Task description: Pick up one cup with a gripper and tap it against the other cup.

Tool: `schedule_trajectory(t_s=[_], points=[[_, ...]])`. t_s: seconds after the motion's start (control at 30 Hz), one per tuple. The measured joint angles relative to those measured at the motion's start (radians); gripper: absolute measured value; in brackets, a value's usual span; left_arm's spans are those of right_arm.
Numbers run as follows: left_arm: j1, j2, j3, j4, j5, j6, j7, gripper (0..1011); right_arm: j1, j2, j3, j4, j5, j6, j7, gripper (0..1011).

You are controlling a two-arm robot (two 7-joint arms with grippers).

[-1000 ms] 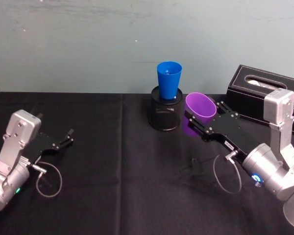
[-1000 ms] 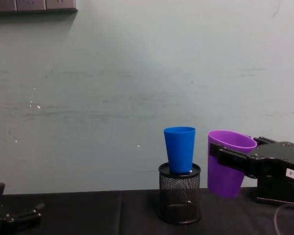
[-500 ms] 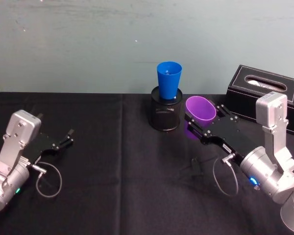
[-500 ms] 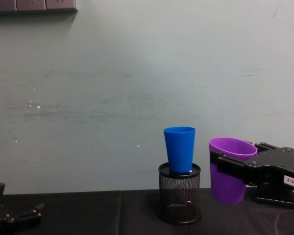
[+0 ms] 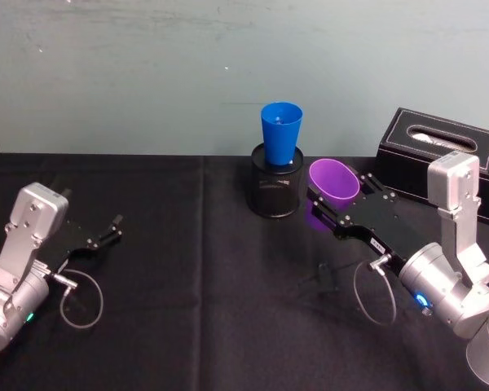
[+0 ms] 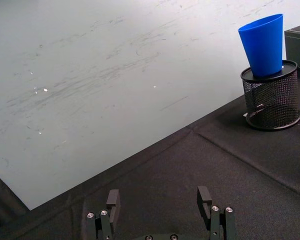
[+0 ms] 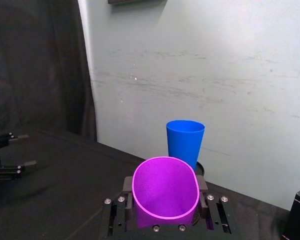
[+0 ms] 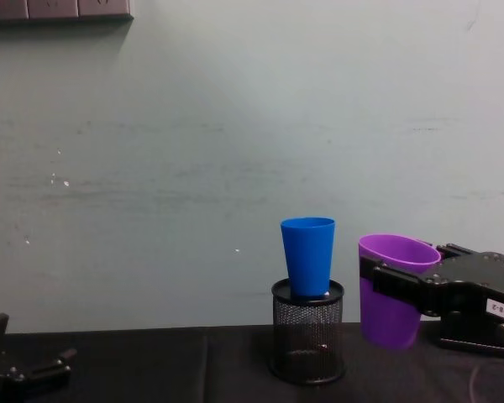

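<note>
The right gripper (image 7: 165,187), a black two-fingered claw on a silver-grey arm, has its fingers clamped on either side of the purple tapered plastic cup (image 8: 391,294). The cup is upright, apparently just off the black table (image 5: 187,309). It is near the bright blue tapered plastic cup (image 5: 281,130) on the round black mesh holder (image 5: 275,191), not touching it. Step in hand: carry. The next move calls for a short leftward, slightly raised travel, meeting blue wall, not mesh. The left gripper (image 6: 159,200) lies parked, fingers spread, empty
</note>
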Motion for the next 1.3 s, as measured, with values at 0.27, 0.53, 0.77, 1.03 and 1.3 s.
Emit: schedule_trajectory(t_s=[0.27,0.53,0.77,1.03,1.3], points=[[0.0,0.0,0.0,0.0,0.0,0.0,0.0,1012,0.0,-0.001,0.001,-0.001,0.003,0.001,0.002,721],[0.0,0.0,0.0,0.0,0.0,0.0,0.0,1011,0.004,-0.005,0.002,-0.001,0.003,0.004,0.009,721],[0.0,0.0,0.0,0.0,0.0,0.0,0.0,1011,0.039,-0.016,0.004,0.019,-0.001,0.028,0.02,721],[0.0,0.0,0.0,0.0,0.0,0.0,0.0,1011,0.098,-0.031,-0.003,0.075,-0.011,0.036,0.029,721],[0.0,0.0,0.0,0.0,0.0,0.0,0.0,1011,0.158,-0.058,-0.014,0.155,-0.014,0.017,0.044,721]])
